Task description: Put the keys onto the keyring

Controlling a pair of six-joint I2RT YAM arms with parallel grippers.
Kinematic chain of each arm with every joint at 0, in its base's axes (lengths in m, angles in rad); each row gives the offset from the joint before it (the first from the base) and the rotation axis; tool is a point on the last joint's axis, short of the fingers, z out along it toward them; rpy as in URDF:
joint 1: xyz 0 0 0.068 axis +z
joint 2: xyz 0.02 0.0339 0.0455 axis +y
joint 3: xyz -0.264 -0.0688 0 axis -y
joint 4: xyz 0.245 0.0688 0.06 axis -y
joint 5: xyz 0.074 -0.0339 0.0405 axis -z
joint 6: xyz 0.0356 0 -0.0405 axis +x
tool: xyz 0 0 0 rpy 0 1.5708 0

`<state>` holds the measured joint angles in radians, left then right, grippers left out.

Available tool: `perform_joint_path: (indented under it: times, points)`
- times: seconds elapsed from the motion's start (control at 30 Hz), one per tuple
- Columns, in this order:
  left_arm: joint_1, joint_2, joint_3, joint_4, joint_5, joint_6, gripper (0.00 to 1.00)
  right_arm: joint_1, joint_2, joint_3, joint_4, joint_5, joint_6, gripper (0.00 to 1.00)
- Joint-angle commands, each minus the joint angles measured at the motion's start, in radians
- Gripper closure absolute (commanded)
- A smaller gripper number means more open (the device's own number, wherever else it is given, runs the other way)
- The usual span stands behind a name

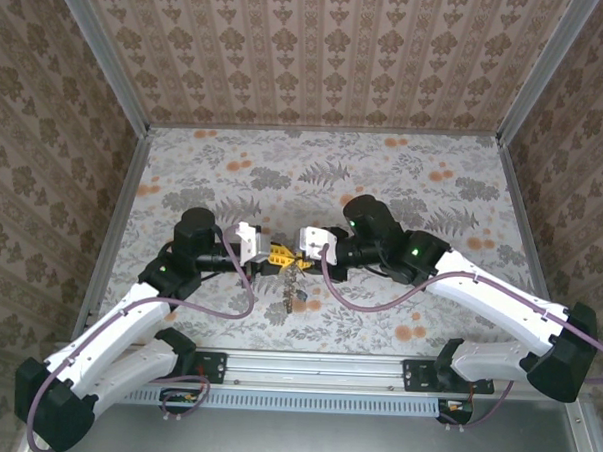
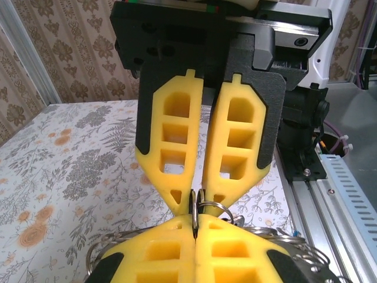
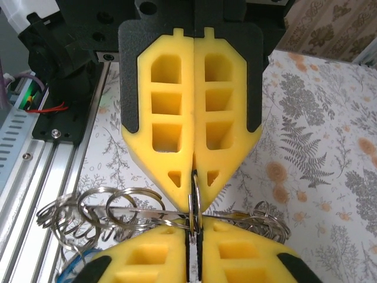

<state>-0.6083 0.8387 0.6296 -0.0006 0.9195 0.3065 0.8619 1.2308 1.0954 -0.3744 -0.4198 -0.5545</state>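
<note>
Silvery keyring (image 3: pixel 194 205) in right pincer (image 3: pixel 193 230)

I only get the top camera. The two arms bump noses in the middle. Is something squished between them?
Observer: Yes. The right wrist view shows a thin silver ring standing edge-on between the two grippers.
Operator: Who's got it?
Observer: Both. In the left wrist view, the left gripper and the right gripper meet tip to tip, each with its jaws shut on the ring.
Operator: Is anything hooked to it?
Observer: A chain of big silver loops bunches up on both sides of the ring.
</note>
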Motion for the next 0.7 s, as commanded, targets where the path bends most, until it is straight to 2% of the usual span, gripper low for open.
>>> perform_joint_path:
  times: [0.0, 0.1, 0.23, 0.3, 0.67]
  points:
    - [-0.015, 0.003, 0.043, 0.055, 0.024, -0.015, 1.00, 0.007, 0.010, 0.028, 0.041, -0.053, 0.003, 0.95]
    - [-0.015, -0.006, 0.055, -0.003, -0.013, 0.000, 0.95, 0.008, 0.003, 0.029, 0.018, -0.042, -0.011, 1.00]
    - [-0.013, -0.024, 0.102, -0.163, -0.039, 0.075, 0.87, 0.007, 0.003, 0.048, -0.048, -0.009, -0.040, 1.00]
    - [-0.014, -0.023, 0.131, -0.248, -0.039, 0.118, 0.79, 0.007, 0.012, 0.065, -0.087, 0.005, -0.056, 1.00]
    - [-0.023, 0.058, 0.213, -0.376, -0.015, 0.173, 0.75, 0.007, 0.039, 0.100, -0.121, 0.005, -0.053, 1.00]
